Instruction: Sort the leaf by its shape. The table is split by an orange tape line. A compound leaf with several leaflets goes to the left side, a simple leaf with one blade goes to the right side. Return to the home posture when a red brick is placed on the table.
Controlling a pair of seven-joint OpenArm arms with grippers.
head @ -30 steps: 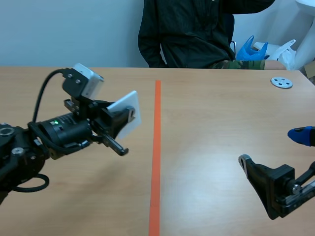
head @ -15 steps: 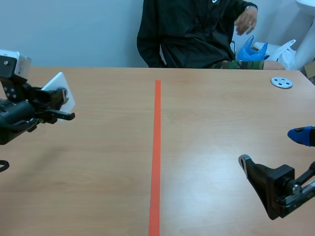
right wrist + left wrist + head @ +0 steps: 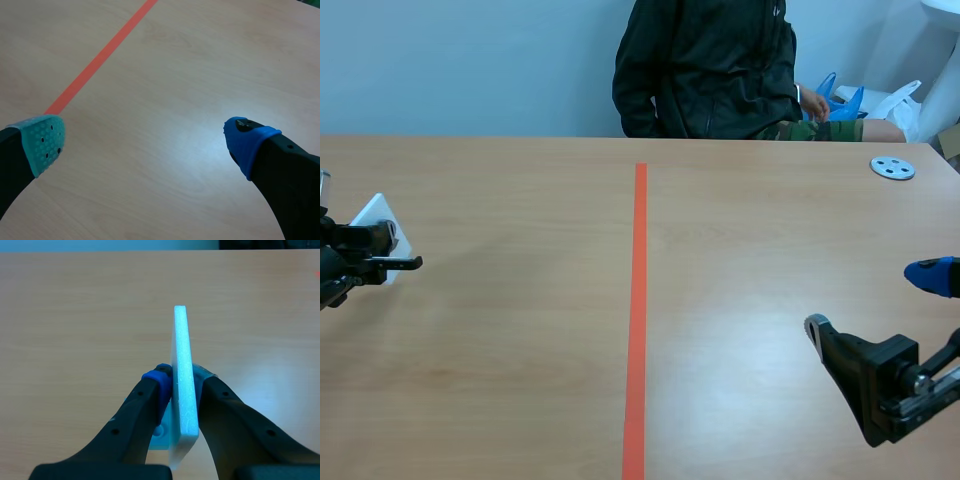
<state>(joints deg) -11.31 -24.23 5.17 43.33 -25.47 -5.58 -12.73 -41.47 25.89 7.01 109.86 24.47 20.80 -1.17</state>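
Between the fingers of my left gripper [image 3: 181, 379] the white card [image 3: 181, 340] sits clamped edge-on, and the arm has swung it from beside the orange tape line [image 3: 638, 300] far out leftward, so I judge it a compound leaf nearing set-down; my right gripper [image 3: 145, 139] waits, fingers spread.

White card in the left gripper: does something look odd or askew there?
Nothing looks damaged. The white card is clamped edge-on in the left gripper, so its face is hidden from that camera and no leaf shows.
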